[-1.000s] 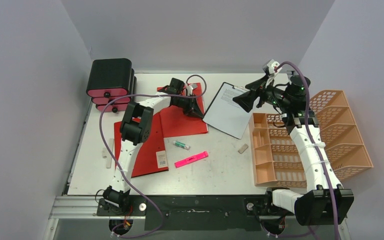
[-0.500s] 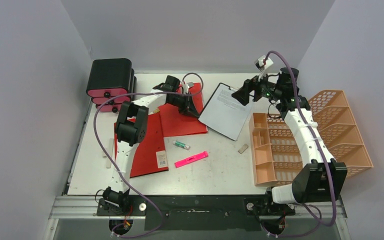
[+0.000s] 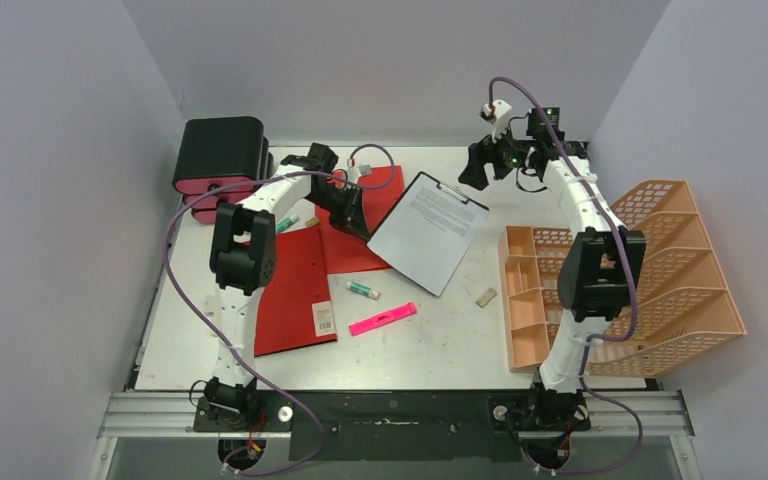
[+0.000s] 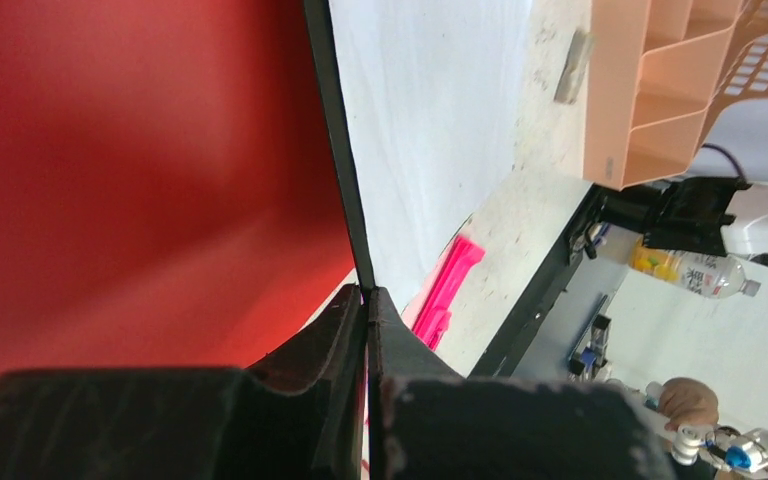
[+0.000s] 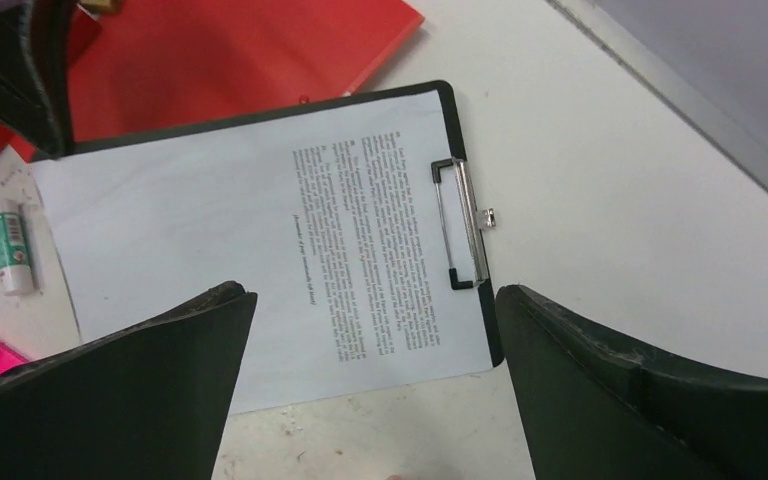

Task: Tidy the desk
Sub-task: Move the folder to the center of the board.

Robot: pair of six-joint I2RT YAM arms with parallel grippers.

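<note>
The white desk (image 3: 430, 340) holds a black clipboard (image 3: 425, 230) with a printed sheet, lying at the back centre. My left gripper (image 3: 357, 217) is shut on the clipboard's left edge; in the left wrist view its jaws (image 4: 368, 295) pinch the thin black board edge (image 4: 345, 180), with a red folder (image 4: 140, 150) beside it. Over the desk's back edge hovers my right gripper (image 3: 472, 172), open and holding nothing. In the right wrist view the clipboard (image 5: 260, 220) and its metal clip (image 5: 465, 215) lie below the spread fingers (image 5: 375, 292).
Two red folders (image 3: 295, 290) (image 3: 365, 245) lie left of centre. A glue stick (image 3: 363, 290), a pink highlighter (image 3: 383, 319) and a small grey block (image 3: 486, 296) sit mid-desk. An orange file rack (image 3: 610, 290) stands at the right, a black drawer box (image 3: 222, 160) at the back left.
The left gripper has pulled the clipboard leftward over the red folder. The right arm has swung from above the rack toward the back of the desk, and its jaws opened a little wider.
</note>
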